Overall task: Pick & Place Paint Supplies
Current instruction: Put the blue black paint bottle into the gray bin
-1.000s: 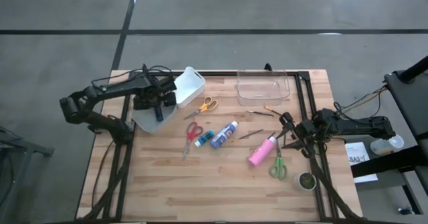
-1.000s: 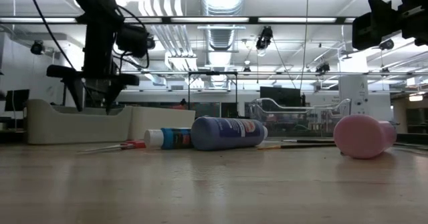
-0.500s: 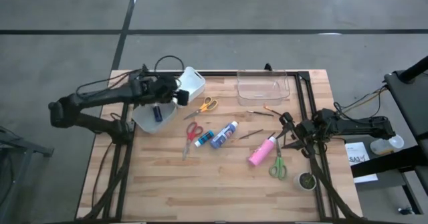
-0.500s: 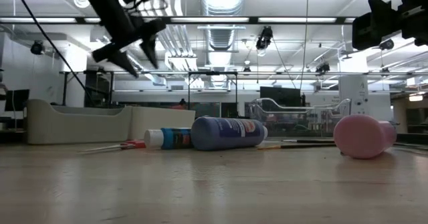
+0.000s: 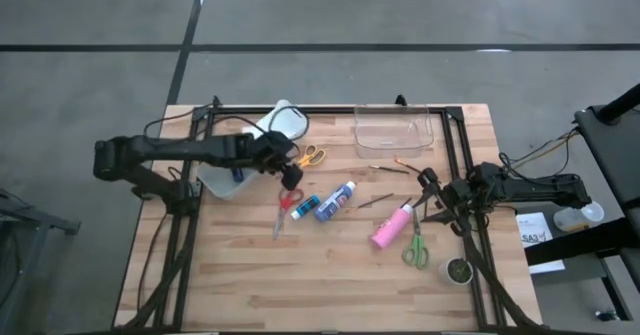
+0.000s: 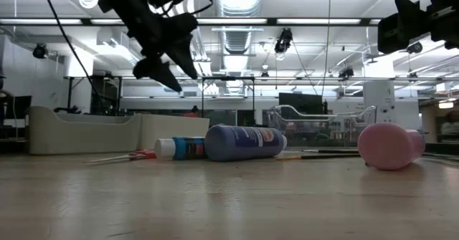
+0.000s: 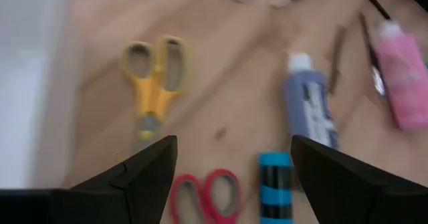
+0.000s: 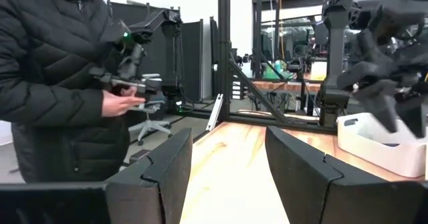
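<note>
My left gripper [image 5: 287,163] [image 7: 231,164] hangs open above the table, just right of the white bin [image 5: 215,183], with yellow scissors [image 7: 155,77] and red scissors [image 7: 207,194] below it. A dark blue bottle [image 5: 237,175] lies in the bin, half hidden by the arm. On the wood lie a blue-and-white tube [image 5: 337,201] [image 7: 309,110], a small cyan tube [image 5: 305,206], a pink bottle [image 5: 392,225] [image 6: 391,145] and thin brown paintbrushes [image 5: 390,167]. My right gripper [image 5: 428,199] [image 8: 227,164] waits open and empty at the table's right.
A clear tray [image 5: 393,130] stands at the far edge, right of the bin. Green scissors [image 5: 415,247] lie beside the pink bottle, and a small round green thing [image 5: 458,270] sits near the right front corner. A person [image 8: 60,83] stands beyond the table.
My left gripper has swung from over the white bin toward the table's right, rising a little, and now hangs over the scissors. It has rolled and tipped as it went and has stayed open. The dark blue bottle stays in the bin.
</note>
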